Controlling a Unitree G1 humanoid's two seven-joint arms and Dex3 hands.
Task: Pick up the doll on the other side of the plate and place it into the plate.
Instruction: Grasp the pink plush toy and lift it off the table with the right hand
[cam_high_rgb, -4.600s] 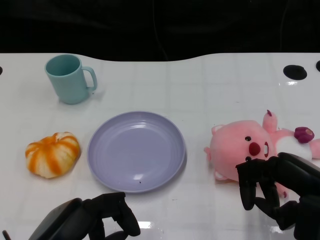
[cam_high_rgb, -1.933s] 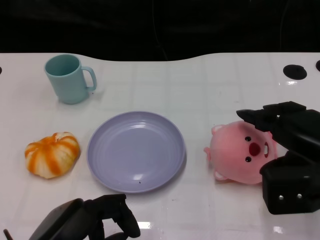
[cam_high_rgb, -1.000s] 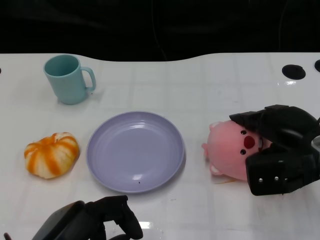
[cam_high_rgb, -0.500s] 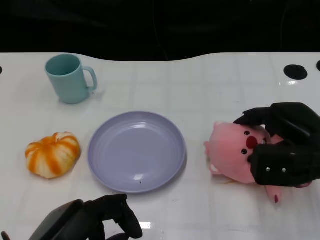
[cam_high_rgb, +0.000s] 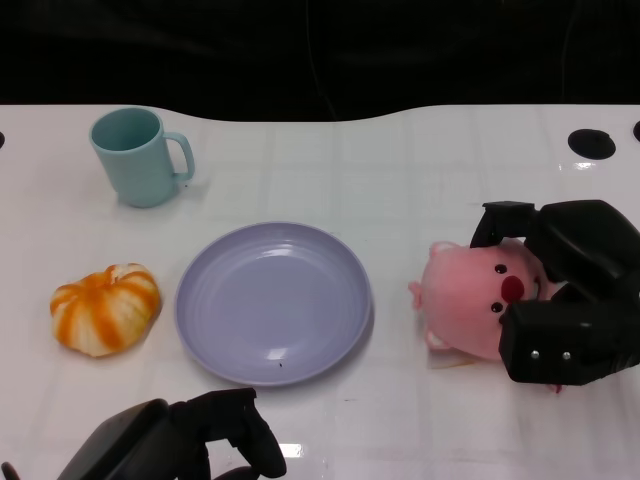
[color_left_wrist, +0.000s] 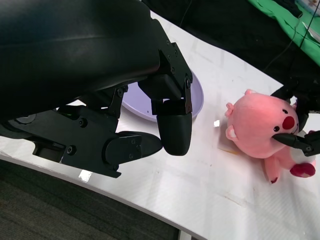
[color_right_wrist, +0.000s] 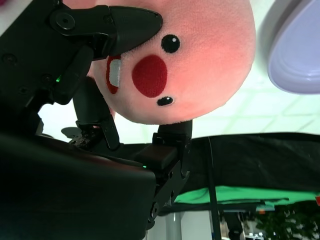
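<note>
Two risks are posed by the present grasp, as judged from the views. The pink doll lies on the white bench just to the right of the purple plate, apart from its rim, and is clasped about the head by the right hand, with fingers curled over the top and near side of the face. Since the head is soft and round, it could be squeezed out of the fingers during a lift; and if it is carried low, the plate rim could be struck and the plate shoved toward the orange pumpkin. The left hand is seen empty at the near edge, its fingers loosely curled.

A fingertip lying across the doll's mouth is shown close up by the right wrist view, where the doll fills the frame. The doll's body and feet, hidden in the head view by the right hand, are revealed by the left wrist view. The teal mug is shown by the head view alone.
</note>
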